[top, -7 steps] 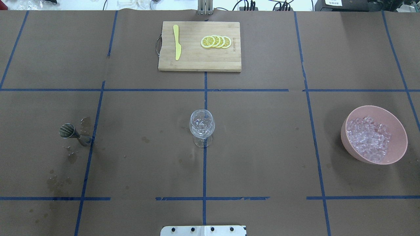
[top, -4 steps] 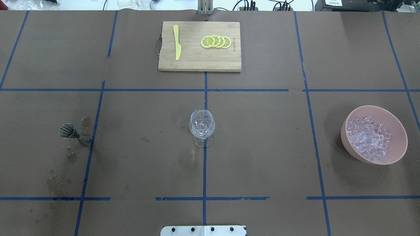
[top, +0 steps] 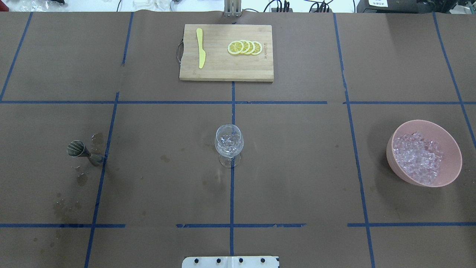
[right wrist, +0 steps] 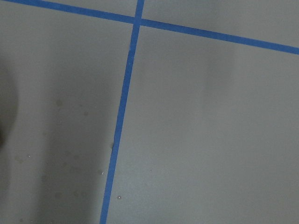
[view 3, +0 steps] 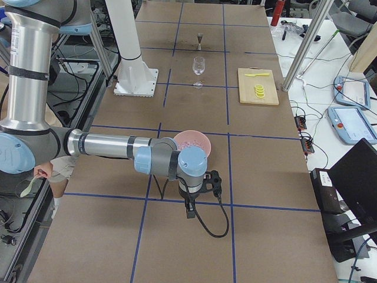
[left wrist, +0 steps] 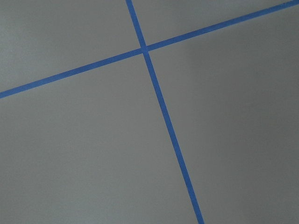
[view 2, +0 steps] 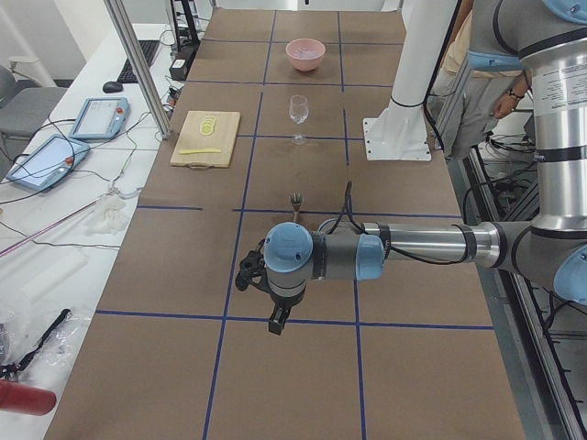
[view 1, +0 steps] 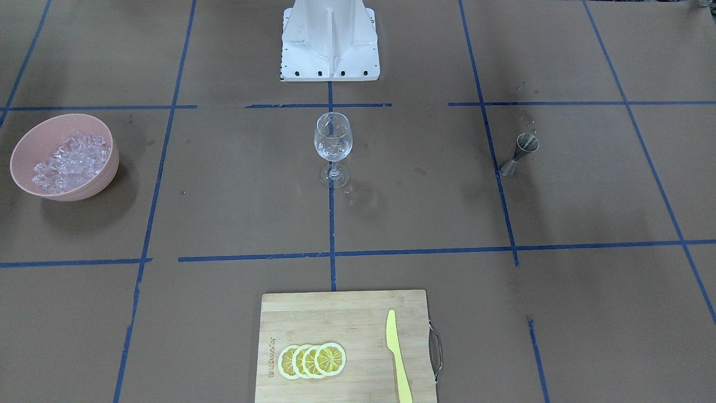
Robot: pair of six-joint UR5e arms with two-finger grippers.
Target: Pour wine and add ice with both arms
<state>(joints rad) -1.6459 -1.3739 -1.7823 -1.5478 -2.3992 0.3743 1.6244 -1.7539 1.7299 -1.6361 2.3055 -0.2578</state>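
**Desk:** What could go wrong on this table (top: pixel 297 167)?

**Photographer:** The glass (top: pixel 229 143) stands alone at centre on a thin stem, and a sideways knock from either arm would likely tip it. The ice (top: pixel 418 158), heaped in a pink bowl (top: pixel 450 149) well off to the robot's right, looks small and slick. Cubes could slip from the fingers or miss the glass's narrow mouth. The jigger (top: pixel 83 152), far to the left among wet stains, could spill more if tilted too soon.

**Desk:** And the grippers?

**Photographer:** The left gripper (view 2: pixel 275 323) hangs over the table's left end, well apart from the jigger. The right gripper (view 3: pixel 189 209) hangs at the right end, out past the bowl. Both show only from the side, but the fingers are spread wide.

**Desk:** Which way do things point?

**Photographer:** The glass is upright, mouth up, long axis vertical along the stem, and a few cubes appear to sit inside. The ice heap has no long axis, and its bowl opens upward.
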